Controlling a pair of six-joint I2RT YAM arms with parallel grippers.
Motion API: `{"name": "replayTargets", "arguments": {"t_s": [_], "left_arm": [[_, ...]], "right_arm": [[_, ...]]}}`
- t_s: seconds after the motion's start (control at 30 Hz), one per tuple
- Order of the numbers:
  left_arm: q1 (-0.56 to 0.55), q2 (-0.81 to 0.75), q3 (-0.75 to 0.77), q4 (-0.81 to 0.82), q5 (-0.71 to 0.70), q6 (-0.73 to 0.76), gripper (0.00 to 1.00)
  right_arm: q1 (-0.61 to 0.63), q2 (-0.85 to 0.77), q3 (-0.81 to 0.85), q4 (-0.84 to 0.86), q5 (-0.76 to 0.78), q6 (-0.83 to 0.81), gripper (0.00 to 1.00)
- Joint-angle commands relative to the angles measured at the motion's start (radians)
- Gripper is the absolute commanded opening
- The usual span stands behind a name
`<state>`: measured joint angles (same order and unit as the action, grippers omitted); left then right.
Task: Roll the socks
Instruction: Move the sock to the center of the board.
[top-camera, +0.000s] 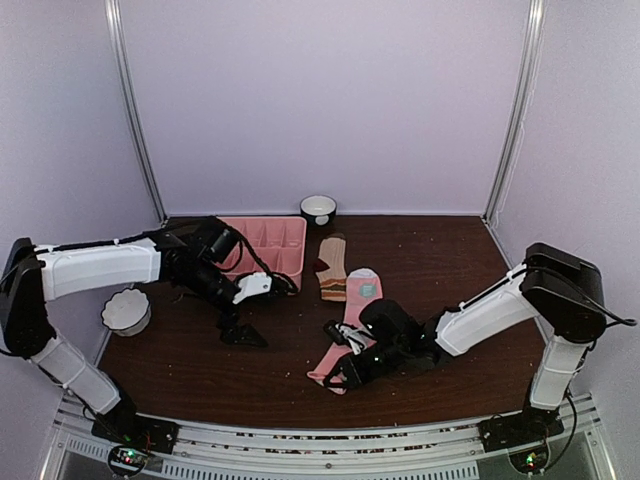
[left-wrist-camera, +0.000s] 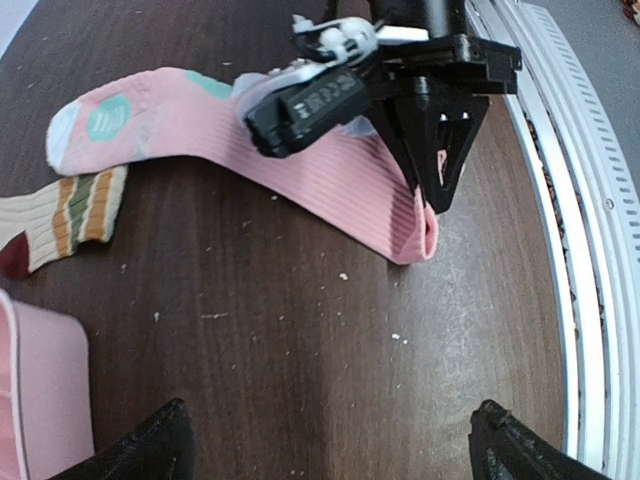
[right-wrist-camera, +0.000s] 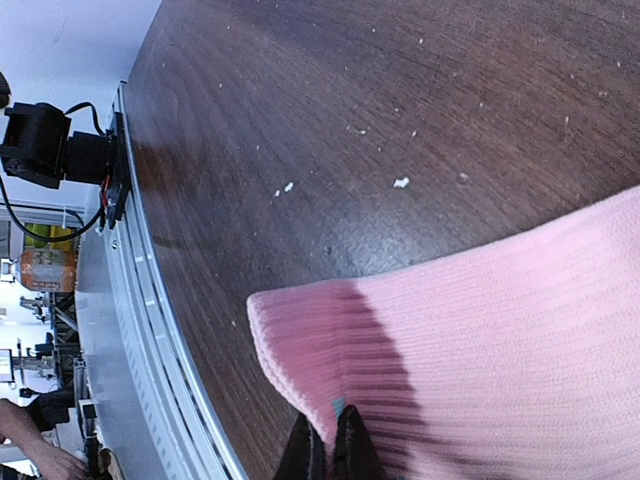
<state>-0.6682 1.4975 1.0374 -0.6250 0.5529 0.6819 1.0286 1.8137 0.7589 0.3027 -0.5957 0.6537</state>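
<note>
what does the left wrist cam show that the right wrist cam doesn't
Only left wrist: the tan striped sock, a corner of the pink tray, the pink sock out to its toe end, the left gripper with fingers open, and the right gripper seen from outside. Only right wrist: a close look at its shut fingertips pinching the ribbed cuff, plus clutter beyond the table edge. Both: the pink sock's cuff, the wooden table and the metal rail.

A pink tray (top-camera: 282, 246) stands beside a cup (top-camera: 318, 210) (white bowl (top-camera: 126, 311) farther left).
</note>
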Motion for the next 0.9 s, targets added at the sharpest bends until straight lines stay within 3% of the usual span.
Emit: {"name": "replayTargets", "arguments": {"t_s": [0.0,0.13,0.3,0.4,0.5,0.67,0.87], "left_arm": [[-0.069,0.115,0.061,0.077,-0.041,0.042,0.98],[-0.13,0.194,0.111,0.077,-0.047,0.047,0.96],[-0.213,0.281,0.169,0.102,-0.064,0.005,0.82],[-0.229,0.325,0.204,0.1,-0.011,-0.008,0.69],[-0.232,0.359,0.213,0.098,0.067,-0.023,0.63],[-0.263,0.37,0.19,0.128,0.116,-0.036,0.64],[-0.298,0.391,0.15,0.202,0.104,-0.068,0.69]], "right_arm": [[-0.013,-0.015,-0.06,0.162,-0.045,0.127,0.0],[-0.017,-0.038,-0.126,0.252,-0.03,0.189,0.04],[-0.018,-0.059,-0.181,0.299,-0.007,0.215,0.09],[-0.018,-0.068,-0.208,0.326,0.002,0.219,0.12],[-0.02,-0.08,-0.235,0.354,0.012,0.223,0.16],[-0.021,-0.096,-0.261,0.375,0.029,0.215,0.32],[-0.022,-0.127,-0.274,0.395,0.034,0.229,0.35]]}}
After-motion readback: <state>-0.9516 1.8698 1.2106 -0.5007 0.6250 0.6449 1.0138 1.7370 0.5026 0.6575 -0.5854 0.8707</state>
